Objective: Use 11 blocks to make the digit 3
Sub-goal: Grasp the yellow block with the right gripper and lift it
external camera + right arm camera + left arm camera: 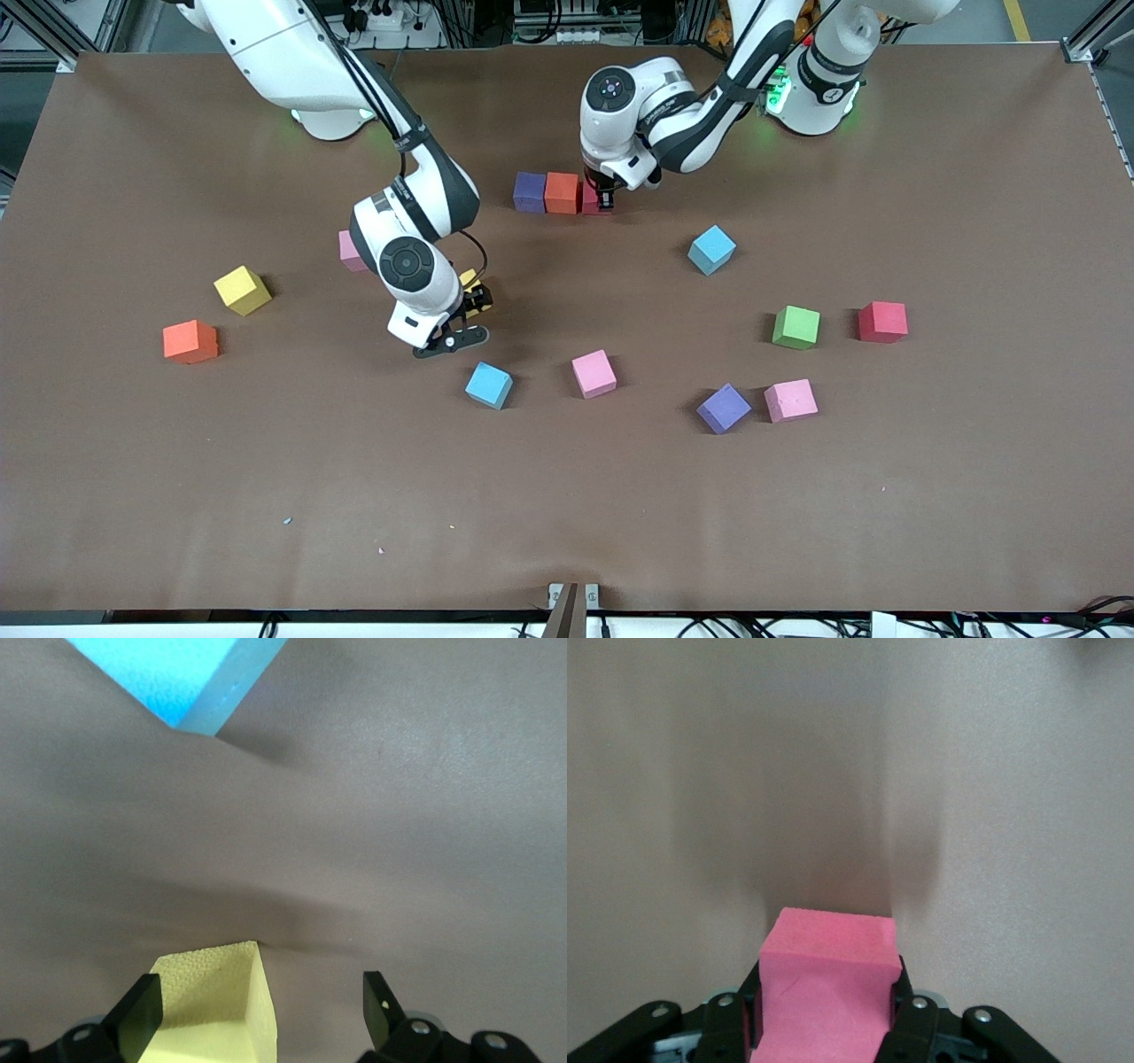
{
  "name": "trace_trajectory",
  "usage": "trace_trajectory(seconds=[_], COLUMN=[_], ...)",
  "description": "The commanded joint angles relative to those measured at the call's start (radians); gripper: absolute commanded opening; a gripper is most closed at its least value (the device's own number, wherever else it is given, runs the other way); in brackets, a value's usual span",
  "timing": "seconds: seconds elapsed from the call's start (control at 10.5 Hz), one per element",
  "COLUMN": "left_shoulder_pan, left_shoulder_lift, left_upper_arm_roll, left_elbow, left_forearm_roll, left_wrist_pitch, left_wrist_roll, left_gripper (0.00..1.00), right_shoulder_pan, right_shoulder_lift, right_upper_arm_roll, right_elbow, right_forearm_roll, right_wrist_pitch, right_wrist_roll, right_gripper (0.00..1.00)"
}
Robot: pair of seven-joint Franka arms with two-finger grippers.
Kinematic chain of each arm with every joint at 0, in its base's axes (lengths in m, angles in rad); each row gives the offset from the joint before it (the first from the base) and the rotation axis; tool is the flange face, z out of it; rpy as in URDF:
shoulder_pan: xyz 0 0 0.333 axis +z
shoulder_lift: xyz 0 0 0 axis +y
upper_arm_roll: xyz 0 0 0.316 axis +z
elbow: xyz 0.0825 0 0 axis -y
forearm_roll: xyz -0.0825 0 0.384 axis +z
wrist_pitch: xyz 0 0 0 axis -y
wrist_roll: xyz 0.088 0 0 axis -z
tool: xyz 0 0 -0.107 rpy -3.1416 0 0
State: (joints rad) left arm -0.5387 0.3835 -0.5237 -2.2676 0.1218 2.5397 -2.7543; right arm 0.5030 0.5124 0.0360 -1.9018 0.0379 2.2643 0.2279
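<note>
The left end effector [604, 200] was down at the worktop [974, 496], its fingers [908, 1019] pinching a pink block [824, 992] set against the orange block [562, 192] of a short row; a purple block [530, 191] abutted the orange one toward the right arm's end. The right end effector [461, 323] hung with its fingers [383, 1003] spread wide, straddling a yellow block [217, 1001] without gripping it, with a light blue block [489, 385] nearer to the front camera. Loose on the worktop lay another yellow block [242, 290] and a second orange block [190, 341] toward the right arm's end, a pink block [350, 251] partly hidden by the right arm, a pink one [594, 373] mid-table, and, toward the left arm's end, a light blue block [711, 249], a green cube [796, 327], a red block [882, 322], a purple block [724, 408] and a pink block [790, 400] just beside it.
</note>
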Motion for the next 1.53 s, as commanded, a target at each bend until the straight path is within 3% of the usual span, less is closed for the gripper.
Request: trace_trajectory(seconds=[0.0,0.38,0.76,0.86,0.95,1.15,1.24,1.43], left_shoulder_pan=[-0.004,-0.004,-0.007,-0.009,-0.007,-0.01,-0.012,-0.01], left_shoulder_lift=[0.026,0.049,0.061,0.06,0.057,0.037,0.017,-0.03], left_upper_arm_roll=[-0.006,-0.003,0.002,0.002,0.001,-0.001,-0.009,-0.051], left_elbow=[0.02,0.043,0.057,0.05,0.053,0.051,0.049,0.048], left_forearm_roll=[0.035,0.048,0.053,0.073,0.106,0.116,0.117,0.117], left_wrist_pitch=[0.007,0.007,0.005,0.005,0.002,-0.015,-0.039,-0.1], left_wrist_roll=[-0.136,-0.134,-0.133,-0.122,-0.14,-0.154,-0.154,-0.154], left_gripper=[0.0,0.0,0.0,0.59,1.0,1.0,1.0,1.0], right_shoulder_pan=[-0.011,-0.009,0.002,0.006,0.006,0.002,-0.004,-0.001], right_shoulder_lift=[-0.054,-0.072,-0.072,-0.065,-0.061,-0.061,-0.069,-0.109], right_upper_arm_roll=[0.018,0.071,0.073,0.071,0.071,0.071,0.071,0.073], right_elbow=[-0.023,-0.083,-0.155,-0.155,-0.154,-0.152,-0.149,-0.149], right_forearm_roll=[0.017,0.017,0.017,0.017,0.016,0.016,0.016,0.017], right_wrist_pitch=[-0.037,-0.019,0.047,0.066,0.069,0.083,0.075,0.026], right_wrist_roll=[-0.01,-0.07,-0.145,-0.145,-0.147,-0.145,-0.144,-0.108], right_gripper=[1.0,1.0,1.0,1.0,0.86,0.21,0.0,0.0])
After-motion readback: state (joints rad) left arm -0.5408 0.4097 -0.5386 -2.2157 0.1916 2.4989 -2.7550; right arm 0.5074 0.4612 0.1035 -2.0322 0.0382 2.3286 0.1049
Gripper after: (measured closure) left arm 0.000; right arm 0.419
